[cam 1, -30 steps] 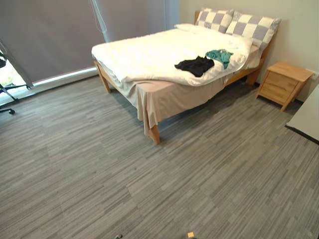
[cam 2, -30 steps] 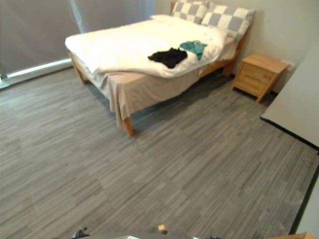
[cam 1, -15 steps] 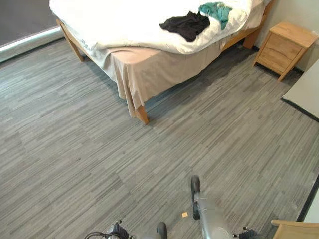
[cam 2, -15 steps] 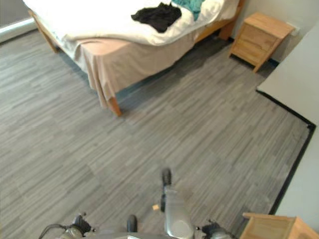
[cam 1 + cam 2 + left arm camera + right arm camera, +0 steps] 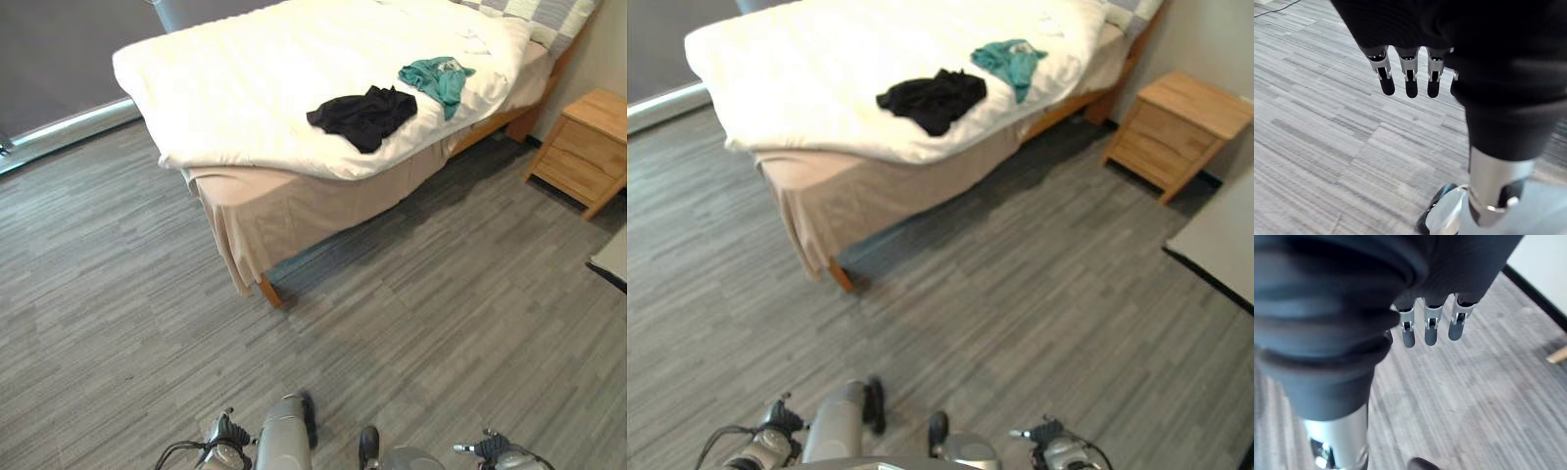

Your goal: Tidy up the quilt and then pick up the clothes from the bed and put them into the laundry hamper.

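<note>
Approach step: both hands hang with fingers [image 5: 1409, 78] relaxed and empty; next, reach the quilt [image 5: 274, 88] on the far bed [image 5: 294, 211].

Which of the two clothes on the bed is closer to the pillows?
The teal garment. It lies further up the white quilt, toward the head of the bed, while the black garment sits nearer the foot.

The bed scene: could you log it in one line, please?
quilt rumpled | black garment, teal garment on it | left hand, right hand open, empty
</note>
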Available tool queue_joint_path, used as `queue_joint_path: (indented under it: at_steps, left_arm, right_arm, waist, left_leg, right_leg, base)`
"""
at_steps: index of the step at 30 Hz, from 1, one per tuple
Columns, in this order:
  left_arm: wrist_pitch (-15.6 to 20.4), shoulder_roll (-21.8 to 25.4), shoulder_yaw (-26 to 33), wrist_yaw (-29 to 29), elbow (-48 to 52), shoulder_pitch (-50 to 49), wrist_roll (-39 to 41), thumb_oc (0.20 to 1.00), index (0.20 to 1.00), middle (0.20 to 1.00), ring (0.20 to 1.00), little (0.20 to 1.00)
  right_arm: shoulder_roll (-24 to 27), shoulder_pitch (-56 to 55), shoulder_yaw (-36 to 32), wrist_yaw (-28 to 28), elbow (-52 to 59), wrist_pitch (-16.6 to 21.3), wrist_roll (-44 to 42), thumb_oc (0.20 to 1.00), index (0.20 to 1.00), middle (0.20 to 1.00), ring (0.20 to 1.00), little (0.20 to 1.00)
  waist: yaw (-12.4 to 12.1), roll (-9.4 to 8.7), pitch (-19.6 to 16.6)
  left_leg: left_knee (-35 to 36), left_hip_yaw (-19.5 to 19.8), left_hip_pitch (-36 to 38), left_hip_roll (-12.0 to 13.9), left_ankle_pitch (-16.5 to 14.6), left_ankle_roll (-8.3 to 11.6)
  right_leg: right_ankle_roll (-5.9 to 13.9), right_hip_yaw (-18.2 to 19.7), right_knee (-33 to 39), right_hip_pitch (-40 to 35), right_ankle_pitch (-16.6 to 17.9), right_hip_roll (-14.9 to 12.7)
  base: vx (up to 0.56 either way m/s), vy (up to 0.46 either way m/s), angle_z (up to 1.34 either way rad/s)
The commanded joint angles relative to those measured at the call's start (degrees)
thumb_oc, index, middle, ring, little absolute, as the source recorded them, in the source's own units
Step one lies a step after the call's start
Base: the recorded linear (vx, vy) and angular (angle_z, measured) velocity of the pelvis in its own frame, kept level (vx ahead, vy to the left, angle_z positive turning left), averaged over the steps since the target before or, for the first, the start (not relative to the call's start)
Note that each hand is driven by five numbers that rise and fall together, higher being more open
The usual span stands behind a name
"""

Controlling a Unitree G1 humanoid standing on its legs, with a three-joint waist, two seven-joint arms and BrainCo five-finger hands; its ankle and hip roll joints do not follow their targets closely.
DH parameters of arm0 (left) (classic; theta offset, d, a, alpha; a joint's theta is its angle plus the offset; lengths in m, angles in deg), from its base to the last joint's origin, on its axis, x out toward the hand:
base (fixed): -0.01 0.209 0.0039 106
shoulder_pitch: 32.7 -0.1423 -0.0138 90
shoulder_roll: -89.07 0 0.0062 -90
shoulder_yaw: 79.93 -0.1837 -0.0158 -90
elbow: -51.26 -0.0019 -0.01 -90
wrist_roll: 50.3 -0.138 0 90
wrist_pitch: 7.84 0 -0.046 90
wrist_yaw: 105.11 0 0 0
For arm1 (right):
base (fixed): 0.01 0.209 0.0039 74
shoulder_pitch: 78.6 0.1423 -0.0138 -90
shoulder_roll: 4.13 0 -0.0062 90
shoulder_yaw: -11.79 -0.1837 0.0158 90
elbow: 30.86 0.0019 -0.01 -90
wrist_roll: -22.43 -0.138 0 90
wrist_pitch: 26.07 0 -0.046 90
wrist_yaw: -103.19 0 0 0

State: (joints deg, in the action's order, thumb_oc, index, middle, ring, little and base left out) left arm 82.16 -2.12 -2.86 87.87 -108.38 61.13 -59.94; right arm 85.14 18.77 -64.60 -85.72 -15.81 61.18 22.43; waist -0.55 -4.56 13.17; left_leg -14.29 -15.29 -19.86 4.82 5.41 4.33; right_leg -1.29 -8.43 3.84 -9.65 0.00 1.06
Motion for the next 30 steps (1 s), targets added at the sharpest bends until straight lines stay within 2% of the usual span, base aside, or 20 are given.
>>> queue_joint_path:
  at_steps: [1, 2, 3, 4, 5, 6, 7, 8, 9, 11, 12, 13, 15, 18, 23, 24, 25, 26, 28, 30]
  left_arm:
    - [0.2, -1.6, -1.1, 0.6, -1.2, 2.9, 0.4, 1.000, 1.000, 1.000, 1.000, 1.000]
    - [-0.1, -1.8, -1.0, 0.3, -1.7, 2.4, 0.0, 1.000, 1.000, 1.000, 1.000, 1.000]
    - [-0.5, -2.0, -0.6, -0.3, -2.8, 1.5, -0.2, 1.000, 1.000, 1.000, 1.000, 1.000]
    - [-0.8, -1.9, 0.1, -0.7, -3.9, 0.3, -0.6, 1.000, 1.000, 1.000, 1.000, 1.000]
    - [-0.8, -2.0, 0.1, -0.7, -3.9, 0.3, -0.6, 1.000, 1.000, 1.000, 1.000, 1.000]
    - [-1.1, -1.7, 0.3, -1.1, -5.1, 0.0, -1.3, 1.000, 1.000, 1.000, 1.000, 1.000]
    - [-1.9, -0.9, 0.9, -1.1, -5.5, 0.1, -2.1, 1.000, 1.000, 1.000, 1.000, 1.000]
    - [-1.9, -0.6, 1.0, -1.0, -5.4, 0.3, -2.0, 1.000, 1.000, 1.000, 1.000, 1.000]
    - [-1.9, -0.3, 1.0, -1.1, -5.5, 0.7, -2.1, 1.000, 1.000, 1.000, 1.000, 1.000]
    - [-1.6, 0.4, 0.5, -1.0, -5.6, 1.6, -2.7, 1.000, 1.000, 1.000, 1.000, 1.000]
    - [-1.6, 0.4, 0.5, -1.0, -5.6, 1.6, -2.7, 1.000, 1.000, 1.000, 1.000, 1.000]
    - [-1.3, 0.7, 0.0, -0.8, -5.3, 2.0, -3.0, 1.000, 1.000, 1.000, 1.000, 1.000]
    - [-1.3, 1.3, -0.3, -0.4, -5.2, 2.9, -3.5, 1.000, 1.000, 1.000, 1.000, 1.000]
    - [-1.2, 1.7, -0.4, -0.2, -5.7, 2.5, -3.7, 1.000, 1.000, 1.000, 1.000, 1.000]
    - [0.2, 2.2, 1.3, 1.3, -4.2, 1.8, -0.2, 1.000, 1.000, 1.000, 1.000, 1.000]
    - [1.3, 3.7, 2.8, 2.5, -2.5, 2.2, 1.9, 1.000, 1.000, 1.000, 1.000, 1.000]
    - [2.0, 4.9, 3.3, 3.3, -1.0, 2.8, 2.8, 1.000, 1.000, 1.000, 1.000, 1.000]
    - [2.0, 4.9, 3.3, 3.3, -1.0, 2.8, 2.8, 1.000, 1.000, 1.000, 1.000, 1.000]
    - [4.5, 11.5, 5.5, 7.0, 8.6, 4.4, 4.7, 1.000, 1.000, 1.000, 1.000, 1.000]
    - [4.5, 11.5, 5.5, 7.0, 8.7, 4.3, 4.7, 1.000, 1.000, 1.000, 1.000, 1.000]
  right_arm:
    - [2.7, -1.6, -1.7, -0.8, 2.2, 0.6, 1.3, 1.000, 1.000, 1.000, 1.000, 1.000]
    - [2.6, -1.8, -2.1, -0.8, 2.1, 0.6, 1.3, 1.000, 1.000, 1.000, 1.000, 1.000]
    - [2.3, -2.0, -2.4, -0.8, 1.9, 0.6, 1.4, 1.000, 1.000, 1.000, 1.000, 1.000]
    - [1.4, -2.5, -2.5, -0.6, 1.5, 1.0, 1.4, 1.000, 1.000, 1.000, 1.000, 1.000]
    - [1.4, -2.5, -2.5, -0.6, 1.5, 1.0, 1.4, 1.000, 1.000, 1.000, 1.000, 1.000]
    - [0.6, -3.0, -2.9, -0.3, 1.3, 1.1, 1.2, 1.000, 1.000, 1.000, 1.000, 1.000]
    - [-0.5, -3.2, -2.7, 0.2, 2.0, 1.0, 1.8, 1.000, 1.000, 1.000, 1.000, 1.000]
    - [-0.7, -3.0, -2.9, 0.3, 2.3, 0.9, 1.6, 1.000, 1.000, 1.000, 1.000, 1.000]
    - [-1.1, -2.8, -2.8, 0.3, 2.5, 0.9, 1.7, 1.000, 1.000, 1.000, 1.000, 1.000]
    - [-1.5, -3.0, -2.3, 0.2, 2.4, 0.7, 2.1, 1.000, 1.000, 1.000, 1.000, 1.000]
    - [-1.5, -3.0, -2.3, 0.2, 2.3, 0.7, 2.1, 1.000, 1.000, 1.000, 1.000, 1.000]
    - [-1.3, -3.0, -2.1, 0.2, 2.2, 0.5, 2.1, 1.000, 1.000, 1.000, 1.000, 1.000]
    - [-1.0, -2.7, -2.0, 0.4, 1.7, 0.1, 2.1, 1.000, 1.000, 1.000, 1.000, 1.000]
    - [-1.0, -3.2, -1.9, 0.8, 0.6, -0.4, 2.9, 1.000, 1.000, 1.000, 1.000, 1.000]
    - [-0.4, -3.6, -0.8, 0.5, 0.0, 0.1, 4.9, 1.000, 1.000, 1.000, 1.000, 1.000]
    - [0.2, -4.7, -2.2, 0.0, -0.4, 0.4, 4.2, 1.000, 1.000, 1.000, 1.000, 1.000]
    - [0.6, -5.2, -2.6, -0.2, -0.4, 0.7, 3.8, 1.000, 1.000, 1.000, 1.000, 1.000]
    - [0.5, -5.2, -2.6, -0.2, -0.4, 0.7, 3.8, 1.000, 1.000, 1.000, 1.000, 1.000]
    - [1.1, -7.2, -3.4, -1.0, 1.0, 2.0, 2.8, 1.000, 1.000, 1.000, 1.000, 1.000]
    - [1.1, -7.2, -3.4, -1.0, 1.0, 2.0, 2.8, 1.000, 1.000, 1.000, 1.000, 1.000]
  waist:
    - [-1.4, 1.45, 0.9]
    - [-1.3, 1.40, 0.6]
    - [-1.2, 1.54, -0.6]
    - [-1.7, 1.69, -1.9]
    - [-1.8, 1.81, -2.1]
    - [-1.5, 1.43, -2.0]
    - [0.1, 1.94, -0.9]
    - [0.8, 2.60, -0.2]
    - [1.0, 3.29, -0.1]
    - [1.9, 2.72, 0.5]
    - [1.9, 2.84, 0.5]
    - [2.7, 2.69, 0.2]
    - [3.3, 2.17, -0.1]
    - [2.7, 1.18, -0.5]
    - [2.2, 1.42, -1.3]
    - [2.4, 1.71, -1.8]
    - [2.6, 1.90, -1.9]
    - [2.7, 1.89, -1.9]
    - [3.7, 2.53, -1.6]
    - [3.7, 2.50, -1.6]
  left_leg:
    - [5.9, -2.4, 9.0, -0.5, -1.2, 0.68]
    - [7.5, -5.4, 9.3, 0.2, -0.8, 0.64]
    - [10.0, -6.3, 11.1, -0.1, -2.0, 0.30]
    - [13.4, -5.6, 14.5, -1.5, -2.1, -2.34]
    - [13.5, -5.7, 14.3, -1.4, -2.0, -2.31]
    - [15.1, -5.2, 16.6, -2.5, -3.0, -3.38]
    - [16.8, -4.5, 20.6, -2.4, -4.3, -4.74]
    - [18.1, -3.7, 22.4, -1.9, -4.4, -4.77]
    - [18.5, -2.7, 23.2, -1.3, -4.6, -4.55]
    - [18.2, 0.2, 24.4, -2.0, -5.6, -3.94]
    - [18.2, 0.2, 24.3, -1.9, -5.5, -3.90]
    - [18.5, 2.8, 25.1, -2.6, -6.5, -3.13]
    - [18.9, 4.8, 25.9, -2.8, -7.7, -2.48]
    - [17.7, 5.3, 26.8, -3.3, -9.5, -2.49]
    - [15.9, 7.4, 25.3, -1.9, -9.0, -0.40]
    - [16.8, 6.2, 25.3, -0.4, -8.2, 0.85]
    - [17.0, 5.8, 25.2, 0.2, -7.7, 1.35]
    - [17.0, 5.9, 25.2, 0.2, -7.6, 1.36]
    - [17.9, 5.8, 24.7, 1.4, -6.1, 2.22]
    - [17.9, 5.9, 24.7, 1.4, -6.1, 2.23]
  right_leg:
    - [5.73, 4.9, -0.5, -0.5, -7.5, -4.7]
    - [5.73, 4.2, -1.1, -2.2, -8.9, -4.4]
    - [5.95, 4.2, -2.3, -3.3, -10.3, -3.8]
    - [7.03, 3.7, -9.5, -2.1, -10.4, -3.1]
    - [6.97, 3.8, -9.6, -1.7, -10.3, -2.9]
    - [9.26, 2.6, -17.4, 0.1, -8.7, -2.9]
    - [12.84, 3.8, -32.6, 7.4, -3.8, -3.6]
    - [13.06, 4.4, -38.6, 12.2, -2.5, -4.0]
    - [12.61, 4.4, -38.5, 14.4, -3.2, -4.1]
    - [10.87, 4.4, -27.8, 13.5, -6.9, -6.0]
    - [10.81, 4.3, -27.5, 13.4, -6.7, -5.8]
    - [10.25, 9.4, -15.4, 13.8, -6.0, -6.7]
    - [11.47, 15.7, -6.7, 14.9, -2.4, -7.8]
    - [12.17, 15.0, -4.8, 13.8, -1.3, -9.5]
    - [10.75, 10.4, -2.3, 10.4, -0.6, -10.1]
    - [10.66, 7.0, -1.4, 8.8, -1.1, -10.5]
    - [10.68, 5.7, -1.6, 8.3, -1.3, -10.6]
    - [10.67, 5.6, -1.5, 8.3, -1.3, -10.6]
    - [10.52, 3.6, -2.7, 7.9, -1.8, -10.1]
    - [10.52, 3.6, -2.7, 7.9, -1.8, -10.1]
  base:
    - [0.50, 0.072, -0.31]
    - [0.45, 0.101, -0.11]
    - [0.72, 0.175, -0.02]
    - [0.54, 0.147, 0.01]
    - [0.40, 0.122, 0.11]
    - [0.32, 0.109, 0.02]
    - [0.41, 0.133, 0.53]
    - [0.36, 0.080, 0.88]
    - [0.28, -0.021, 1.24]
    - [0.27, -0.095, 0.94]
    - [0.30, -0.169, 1.11]
    - [0.28, -0.193, 0.92]
    - [0.27, -0.216, 1.00]
    - [0.21, -0.183, 0.69]
    - [0.09, -0.167, 0.53]
    - [0.09, -0.135, 0.63]
    - [0.08, -0.080, 0.84]
    - [0.07, -0.054, 1.17]
    - [0.05, -0.039, 0.97]
    - [0.02, -0.005, 0.35]
